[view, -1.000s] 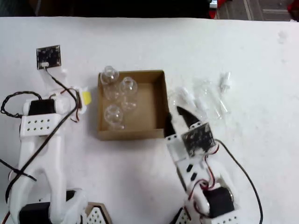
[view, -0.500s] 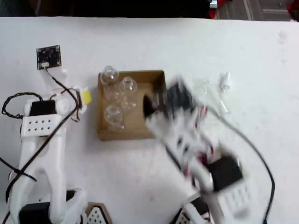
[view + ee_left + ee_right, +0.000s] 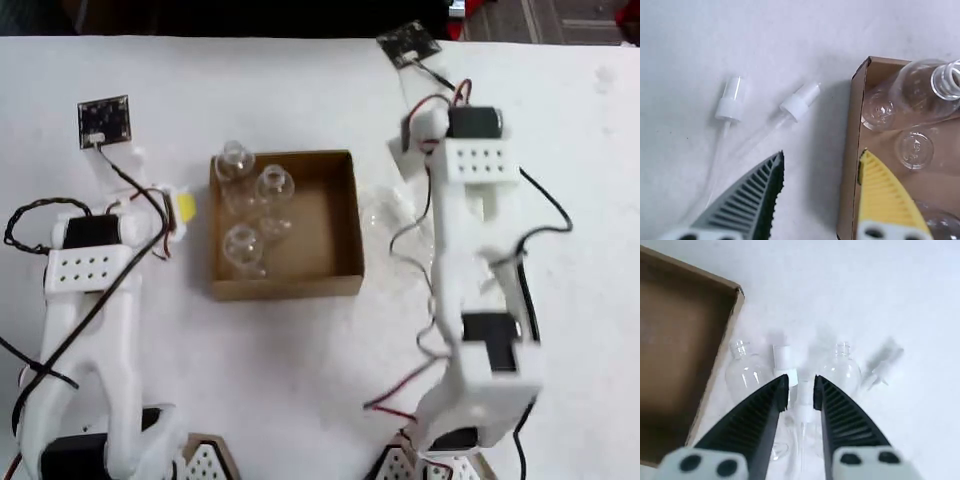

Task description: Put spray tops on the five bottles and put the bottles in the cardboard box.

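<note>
Near the middle of the table (image 3: 300, 90), the box (image 3: 330, 272) is seen from above with its top open. Three bottles are held in its left part: one (image 3: 233, 160) at the far left corner against the rim, one (image 3: 273, 186) just beside it, and one (image 3: 243, 246) nearer the front wall. In the left wrist view a bare threaded neck is shown on one of these.

Two more bottles are laid on the table just outside the box's right wall, one (image 3: 742, 367) near the wall and one (image 3: 842, 369) farther off. Two spray tops are laid between them, and another (image 3: 882, 362) is seen beside the farther bottle, blurred.

The right end effector (image 3: 800, 381) is held above the spray tops between the two bottles. Its black fingers are parted by a narrow gap and nothing is gripped by them. In the high view the right arm is stretched along the right side of the box.

The left end effector (image 3: 821, 154) is released, its jaws spread wide. The dark finger is held over the table and the yellow finger (image 3: 185, 208) over the box's left wall. Two further spray tops, one (image 3: 730, 102) well clear of the box and one (image 3: 800, 100) nearer it, are laid apart on the table, with their thin tubes trailing toward the end effector.
</note>
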{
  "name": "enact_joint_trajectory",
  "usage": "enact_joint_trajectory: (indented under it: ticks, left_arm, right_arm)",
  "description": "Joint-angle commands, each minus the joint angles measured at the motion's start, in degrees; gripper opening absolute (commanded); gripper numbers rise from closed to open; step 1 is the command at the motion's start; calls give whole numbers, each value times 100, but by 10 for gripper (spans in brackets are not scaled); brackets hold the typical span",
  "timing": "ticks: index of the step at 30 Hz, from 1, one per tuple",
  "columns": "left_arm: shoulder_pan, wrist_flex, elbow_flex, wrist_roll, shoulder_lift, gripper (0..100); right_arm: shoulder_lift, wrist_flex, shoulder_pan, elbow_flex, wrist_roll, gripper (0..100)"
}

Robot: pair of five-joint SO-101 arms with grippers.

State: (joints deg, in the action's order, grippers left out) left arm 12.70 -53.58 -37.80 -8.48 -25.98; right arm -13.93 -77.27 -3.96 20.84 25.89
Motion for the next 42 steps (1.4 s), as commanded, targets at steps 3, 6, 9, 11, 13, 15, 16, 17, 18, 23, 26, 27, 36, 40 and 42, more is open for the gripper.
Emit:
enact_joint_trajectory:
  ticks: [3,6,9,11,13,15,16,17,18,23,26,27,36,40,42]
  left_arm:
    - [31,580,-220,-88,-31,225]
    - [31,844,-378,-88,-48,225]
    - [31,870,-396,-88,-48,225]
    - [31,879,-413,-88,-48,225]
    - [31,888,-413,-88,-48,225]
    - [31,888,-413,-88,-48,225]
    - [31,888,-413,-88,-48,225]
    - [31,888,-422,-88,-48,225]
    - [31,888,-422,-88,-48,225]
    - [31,879,-422,-88,-48,225]
    - [31,879,-422,-88,-48,225]
    - [31,879,-422,-88,-48,225]
    - [22,870,-422,-88,-48,225]
    - [22,870,-422,-88,-48,225]
    - [22,879,-422,-88,-48,225]
  right_arm:
    - [-1314,-813,180,2127,255,158]
    - [-2035,-1464,171,3279,316,228]
    - [-2721,-1886,251,4352,571,229]
    - [-3143,-2070,356,4941,642,229]
    - [-3495,-2105,488,5275,730,229]
    - [-3767,-2097,541,5380,782,230]
    - [-3881,-2088,541,5380,818,230]
    - [-3987,-2088,541,5389,844,230]
    - [-4092,-2079,541,5415,853,230]
    - [-4312,-1982,549,5424,853,230]
    - [-4418,-1903,558,5371,862,230]
    - [-4470,-1877,558,5371,862,230]
    - [-4848,-1578,637,5424,862,213]
    - [-4919,-1376,690,5424,1020,133]
    - [-4919,-1393,681,5380,1371,98]
